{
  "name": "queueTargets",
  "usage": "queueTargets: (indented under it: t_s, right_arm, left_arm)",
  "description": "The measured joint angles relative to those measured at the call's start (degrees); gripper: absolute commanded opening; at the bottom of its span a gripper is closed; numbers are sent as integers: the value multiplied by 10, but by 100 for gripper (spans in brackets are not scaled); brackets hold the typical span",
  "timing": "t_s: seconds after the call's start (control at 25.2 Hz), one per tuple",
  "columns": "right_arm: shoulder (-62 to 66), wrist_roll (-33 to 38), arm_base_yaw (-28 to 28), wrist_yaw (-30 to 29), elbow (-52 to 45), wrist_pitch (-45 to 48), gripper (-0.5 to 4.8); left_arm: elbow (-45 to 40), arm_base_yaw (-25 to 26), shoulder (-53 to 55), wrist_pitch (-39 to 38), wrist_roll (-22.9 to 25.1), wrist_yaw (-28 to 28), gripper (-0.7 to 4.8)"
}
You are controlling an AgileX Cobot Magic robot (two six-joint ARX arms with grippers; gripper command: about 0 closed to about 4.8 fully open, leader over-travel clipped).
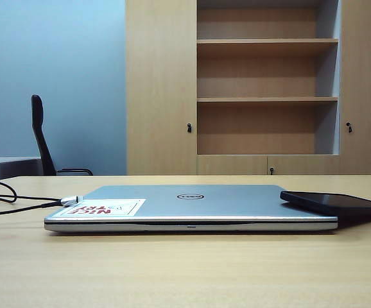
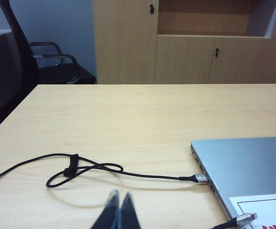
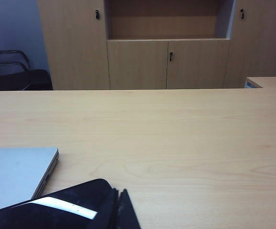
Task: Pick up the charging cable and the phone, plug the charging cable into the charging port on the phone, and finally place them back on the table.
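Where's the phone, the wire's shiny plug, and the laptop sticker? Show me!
phone [image 1: 339, 203], exterior view, on its dark glossy top.
charging cable [image 2: 247, 219], left wrist view, on the silver plug lying on the laptop.
sticker [image 1: 105, 208], exterior view, on the middle of the red-white label.

Table [image 1: 185, 269]: light wood-grain top. A closed silver laptop [image 1: 192, 206] lies flat on it. Left of the laptop, a black cable [image 2: 80, 168] lies looped on the surface, one end at the laptop's side.
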Motion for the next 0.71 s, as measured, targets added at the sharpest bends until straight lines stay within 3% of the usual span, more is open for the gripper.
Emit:
queueTargets:
  t_s: [0.44,0.51,0.71]
  right_arm:
    - [0,0,0,0,0,0,-1]
    - [0,0,0,0,3,1,-1]
    - [2,2,0,0,80,-10,-1]
  left_arm:
    - [0,0,0,1,-1,0,-5]
    - [0,0,0,24,-29,0,-5]
    - [30,0,0,56,-39,0,-5]
